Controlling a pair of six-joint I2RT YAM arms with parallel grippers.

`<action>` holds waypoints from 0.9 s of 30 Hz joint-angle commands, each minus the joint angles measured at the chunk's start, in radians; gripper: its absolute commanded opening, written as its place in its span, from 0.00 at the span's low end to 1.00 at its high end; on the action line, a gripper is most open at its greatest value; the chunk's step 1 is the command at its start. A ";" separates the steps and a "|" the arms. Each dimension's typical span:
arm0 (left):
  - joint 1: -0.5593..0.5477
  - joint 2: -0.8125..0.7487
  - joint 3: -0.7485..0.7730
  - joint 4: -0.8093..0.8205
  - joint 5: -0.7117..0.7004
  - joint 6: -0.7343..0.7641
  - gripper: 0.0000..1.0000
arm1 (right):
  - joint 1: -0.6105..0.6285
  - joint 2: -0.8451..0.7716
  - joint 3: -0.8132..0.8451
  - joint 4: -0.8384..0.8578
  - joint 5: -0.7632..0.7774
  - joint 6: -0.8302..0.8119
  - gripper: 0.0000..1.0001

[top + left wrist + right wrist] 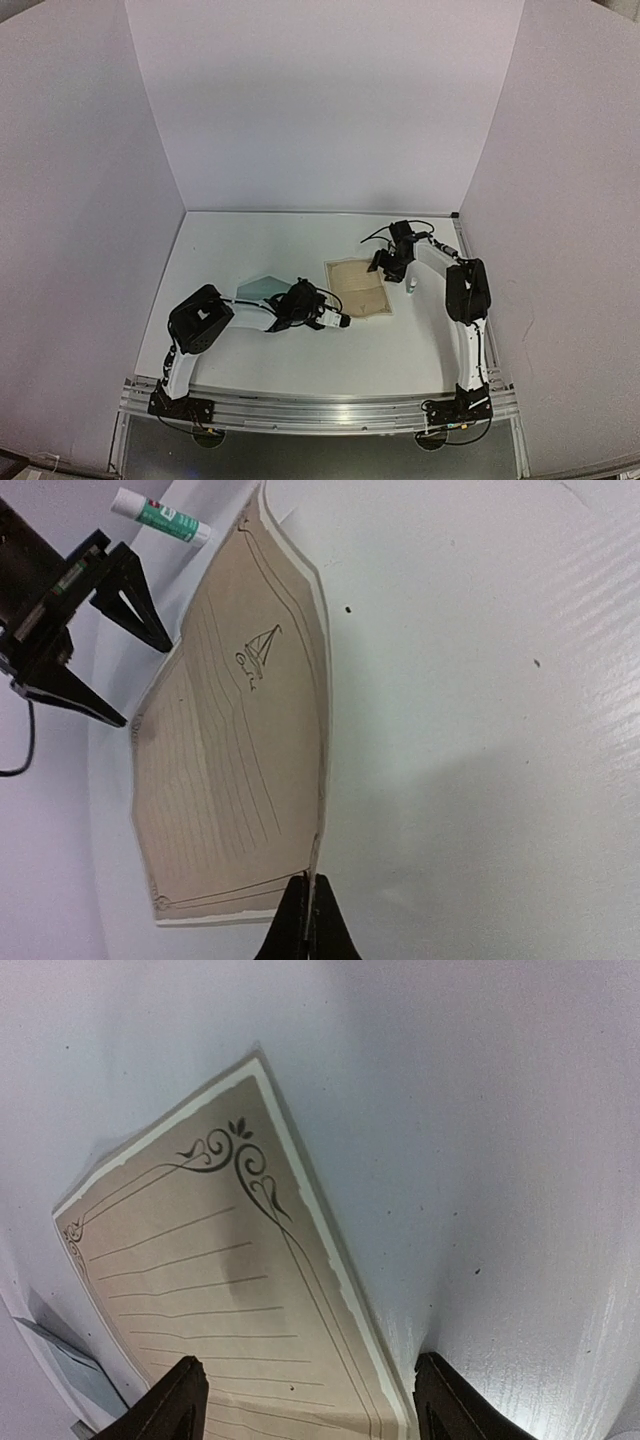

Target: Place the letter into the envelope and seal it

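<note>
while the left hand (305, 905) pinches the letter (230, 770), the right hand (310, 1385) hangs spread apart.

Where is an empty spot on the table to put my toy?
The white table is bare along the back wall, beyond the teal paper envelope and the tan bordered paper letter. It is bare too between the letter and the arm bases. The middle is crowded: left hand, right hand, small white-and-green glue stick.
</note>
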 commanded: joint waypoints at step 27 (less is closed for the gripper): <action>0.249 -0.107 0.428 -0.713 0.628 -0.704 0.00 | 0.039 -0.695 -0.422 0.223 -0.276 -0.574 0.83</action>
